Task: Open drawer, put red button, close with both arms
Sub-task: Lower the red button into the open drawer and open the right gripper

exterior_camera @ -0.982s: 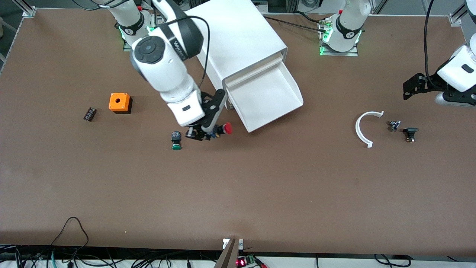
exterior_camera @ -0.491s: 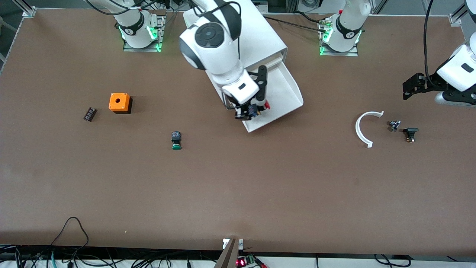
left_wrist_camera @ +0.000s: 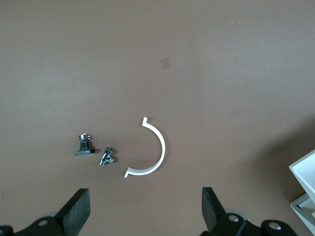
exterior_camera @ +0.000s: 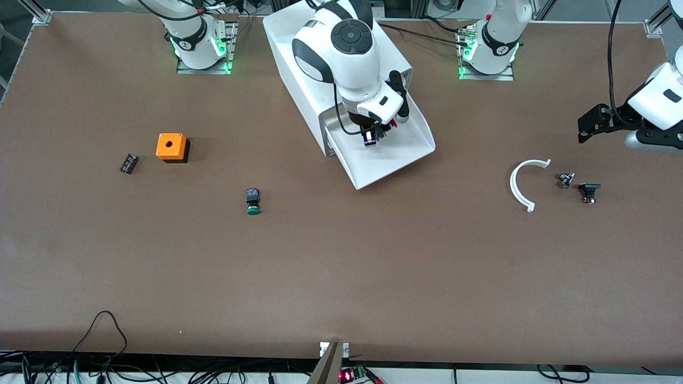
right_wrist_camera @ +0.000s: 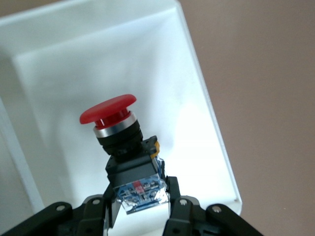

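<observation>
Right gripper (exterior_camera: 378, 133) hanging over pulled-out drawer (exterior_camera: 413, 146), jaws clamping red button (right_wrist_camera: 114, 129) by black body (cap pointing away from wrist). Left gripper (left_wrist_camera: 142, 216) waiting over tabletop (exterior_camera: 341, 256) above white curved piece (left_wrist_camera: 150, 150), jaws spread wide.

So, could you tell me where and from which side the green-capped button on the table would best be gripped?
Judging from the front view, the green button lies on its side, green cap toward the camera and black body farther away. I would come straight down from above and close the fingers across the squarish black body, whose flat sides should hold better than the round cap.
</observation>
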`<state>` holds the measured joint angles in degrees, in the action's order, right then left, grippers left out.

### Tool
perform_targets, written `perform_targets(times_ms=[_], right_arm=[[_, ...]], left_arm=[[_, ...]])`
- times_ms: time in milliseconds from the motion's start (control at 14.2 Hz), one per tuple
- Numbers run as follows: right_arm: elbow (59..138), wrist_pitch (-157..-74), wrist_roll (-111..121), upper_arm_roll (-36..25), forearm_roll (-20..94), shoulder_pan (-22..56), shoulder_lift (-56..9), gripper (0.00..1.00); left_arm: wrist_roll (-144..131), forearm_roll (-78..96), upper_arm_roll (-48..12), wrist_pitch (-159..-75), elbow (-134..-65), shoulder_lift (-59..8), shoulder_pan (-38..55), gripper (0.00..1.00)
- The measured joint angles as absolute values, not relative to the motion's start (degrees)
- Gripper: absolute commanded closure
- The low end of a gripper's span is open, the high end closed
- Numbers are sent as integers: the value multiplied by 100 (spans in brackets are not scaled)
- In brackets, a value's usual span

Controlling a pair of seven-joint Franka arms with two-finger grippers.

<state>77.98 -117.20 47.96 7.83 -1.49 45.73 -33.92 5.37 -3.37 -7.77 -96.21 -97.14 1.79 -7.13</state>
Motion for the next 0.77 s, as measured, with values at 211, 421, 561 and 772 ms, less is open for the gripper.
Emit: perform_targets(times_ms=[211,421,561,772], right_arm=[[7797,-11640,4886,717,-298,4571,-3521,69],[7793,-11642,4886,655,-306,4578,-3659,68],[7790,-11655,4883,604,-306,4632,-3762,60],[7770,-11666,4713,493,-306,4785,-3811,0]], left_arm=[[538,-337,-776,-9780,-9715,167,-713,0],[538,-337,-776,-9800,-9716,163,-713,0],[538,-336,-776,-9802,-9717,163,-713,0],[538,-336,-776,-9807,-9717,163,-713,0]])
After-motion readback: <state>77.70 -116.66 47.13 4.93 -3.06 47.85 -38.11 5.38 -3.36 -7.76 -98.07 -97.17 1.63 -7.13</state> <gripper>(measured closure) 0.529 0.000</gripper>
